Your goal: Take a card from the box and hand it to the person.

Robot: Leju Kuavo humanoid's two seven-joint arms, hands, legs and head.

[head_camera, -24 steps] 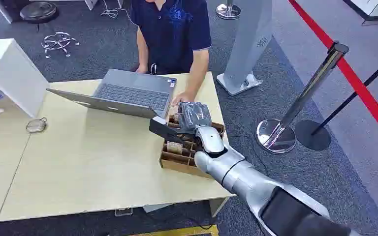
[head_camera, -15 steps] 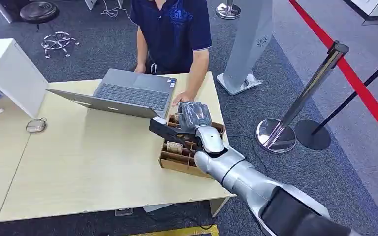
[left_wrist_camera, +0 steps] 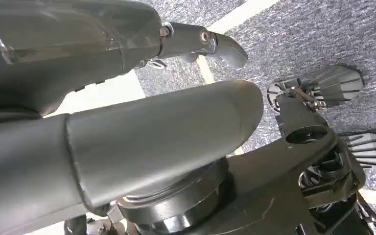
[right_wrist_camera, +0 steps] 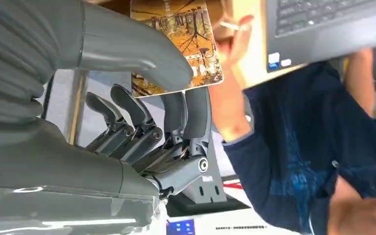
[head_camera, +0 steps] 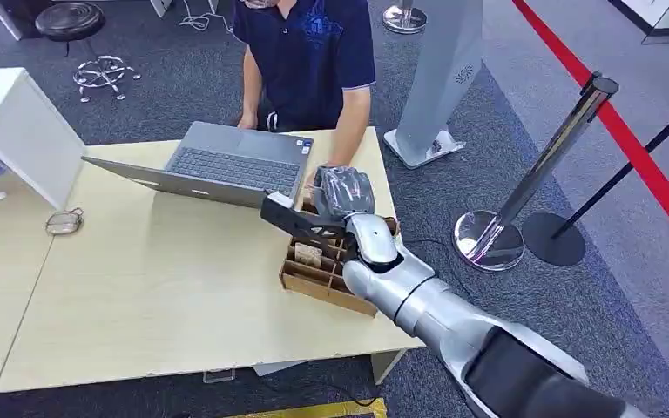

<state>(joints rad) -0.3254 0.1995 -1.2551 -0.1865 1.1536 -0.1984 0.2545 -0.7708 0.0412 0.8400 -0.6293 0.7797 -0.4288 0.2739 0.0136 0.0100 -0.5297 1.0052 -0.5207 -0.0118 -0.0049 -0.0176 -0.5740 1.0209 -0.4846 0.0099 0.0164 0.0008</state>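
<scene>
My right hand (head_camera: 344, 193) hovers over the far end of a brown compartmented cardboard box (head_camera: 318, 283) at the table's right side. It pinches a card (right_wrist_camera: 176, 44) with a yellow autumn picture between thumb and fingers; from the head view the card (head_camera: 286, 218) is hidden by the hand. A person in a dark blue shirt (head_camera: 305, 52) stands across the table, one hand (head_camera: 320, 174) resting on it just beyond mine. My left hand (left_wrist_camera: 166, 142) hangs over carpet with nothing in it, thumb and a finger apart.
An open grey laptop (head_camera: 226, 165) lies on the light wooden table (head_camera: 157, 279) right beside the box. A white box (head_camera: 17, 131) and a small round object (head_camera: 64, 222) sit at the left. A chrome stanchion (head_camera: 523, 192) stands on the carpet at the right.
My right hand has lifted a little with the card, up from the box and slightly toward the person. The person's hand stays on the table.
</scene>
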